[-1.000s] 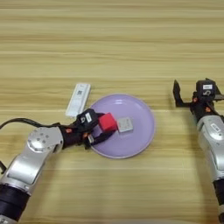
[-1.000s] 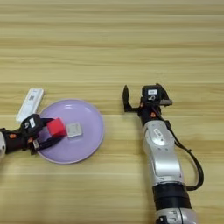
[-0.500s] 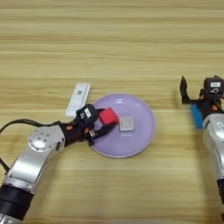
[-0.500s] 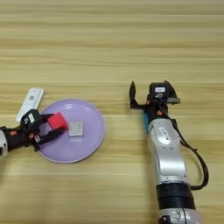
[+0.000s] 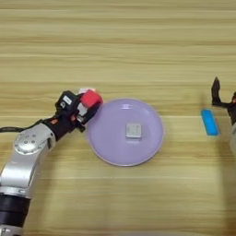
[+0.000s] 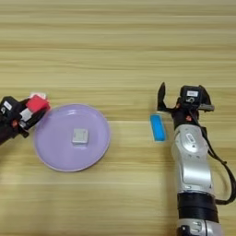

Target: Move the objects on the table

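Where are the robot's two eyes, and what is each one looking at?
Left eye view: sits on the robot's head, looking down on the table; it shows the whole left arm, with the left gripper holding the red cube at the plate's left rim, and only the edge of the right gripper.
Right eye view: same head, aimed down a little further right; it shows the whole right arm beside the blue bar.
Both share the plate, the grey block on it, cube and bar.

Thin black cable [image 5: 13,129] low at the left edge; second black cable loop [image 6: 221,160] lower right.
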